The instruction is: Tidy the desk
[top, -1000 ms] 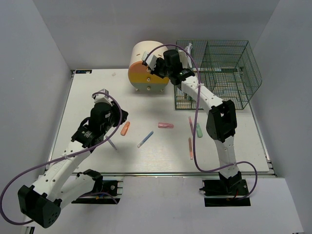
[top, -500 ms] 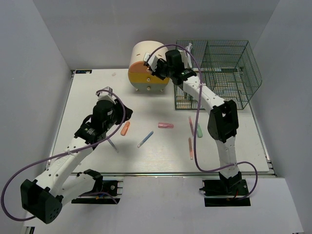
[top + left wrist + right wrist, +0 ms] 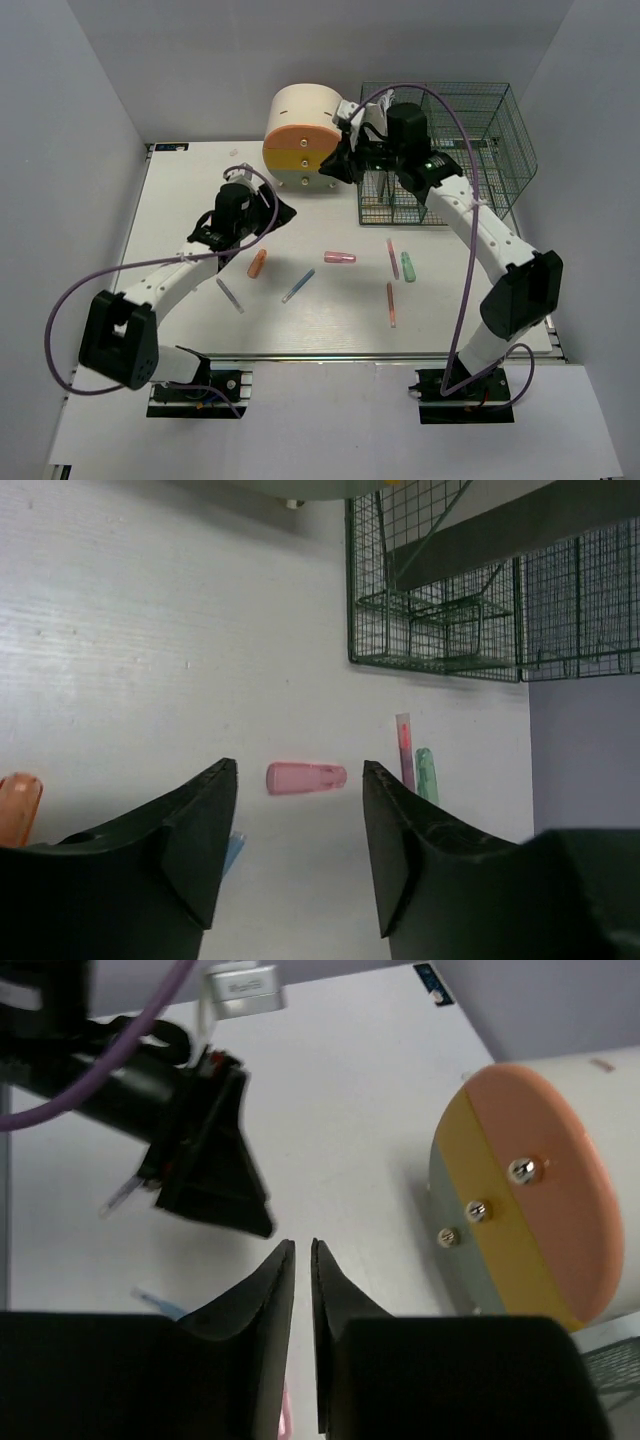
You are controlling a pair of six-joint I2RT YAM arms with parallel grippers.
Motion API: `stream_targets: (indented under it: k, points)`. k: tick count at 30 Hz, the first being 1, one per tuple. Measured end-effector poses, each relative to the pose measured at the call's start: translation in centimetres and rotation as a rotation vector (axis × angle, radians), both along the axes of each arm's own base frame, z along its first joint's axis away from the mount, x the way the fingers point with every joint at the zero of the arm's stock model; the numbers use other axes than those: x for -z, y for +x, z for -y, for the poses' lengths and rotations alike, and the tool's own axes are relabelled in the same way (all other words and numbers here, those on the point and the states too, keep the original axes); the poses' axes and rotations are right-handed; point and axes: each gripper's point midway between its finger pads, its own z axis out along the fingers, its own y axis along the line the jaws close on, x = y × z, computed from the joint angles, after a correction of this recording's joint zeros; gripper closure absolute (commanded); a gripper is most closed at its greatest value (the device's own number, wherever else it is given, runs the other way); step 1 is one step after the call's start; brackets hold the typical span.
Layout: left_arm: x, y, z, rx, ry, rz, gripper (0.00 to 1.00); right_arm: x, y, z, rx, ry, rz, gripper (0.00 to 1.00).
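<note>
The white desk (image 3: pixel 180 300) carries loose stationery: an orange cap (image 3: pixel 257 263), a pink cap (image 3: pixel 339 257), a blue pen (image 3: pixel 298 285), a grey pen (image 3: pixel 229 294), a pink pen (image 3: pixel 392 258), a green cap (image 3: pixel 408 266) and an orange pen (image 3: pixel 390 304). My left gripper (image 3: pixel 280 213) is open and empty above the desk (image 3: pixel 150 630). In the left wrist view the left gripper (image 3: pixel 298 765) frames the pink cap (image 3: pixel 306 777) lying farther off. My right gripper (image 3: pixel 335 165) is shut and empty, just right of the drawer box front. In its wrist view the right gripper (image 3: pixel 302 1245) hovers over bare desk (image 3: pixel 340 1090).
The cream, orange and yellow drawer box (image 3: pixel 300 140) stands at the back, its knobbed fronts in the right wrist view (image 3: pixel 530 1190). The green wire mesh organizer (image 3: pixel 450 150) stands at the back right, also in the left wrist view (image 3: pixel 450 600). Grey walls enclose the desk.
The right gripper left the top front of the drawer box and moved up beside it. The left gripper moved toward the back right, over the desk's middle.
</note>
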Motion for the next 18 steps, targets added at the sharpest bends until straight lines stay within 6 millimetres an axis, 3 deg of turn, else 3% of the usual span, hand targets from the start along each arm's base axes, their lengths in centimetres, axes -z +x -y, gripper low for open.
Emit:
stream_targets:
  k: [3, 10, 15, 18]
  points:
    - [0.4, 2.5, 0.7, 0.009, -0.045, -0.008, 0.33, 0.9, -1.0, 1.0, 0.022, 0.006, -0.075, 1.00]
    - [0.2, 8.7, 2.4, 0.017, -0.135, 0.028, 0.39, 2.9, -0.8, 2.1, 0.102, 0.014, -0.219, 1.00]
    - [0.2, 13.1, 3.7, 0.013, -0.166, 0.063, 0.46, 2.2, -1.0, 3.3, 0.142, 0.035, -0.238, 1.00]
    - [0.8, 14.7, 4.2, 0.010, -0.174, 0.069, 0.46, 1.2, -1.0, 3.8, 0.156, 0.051, -0.223, 1.00]
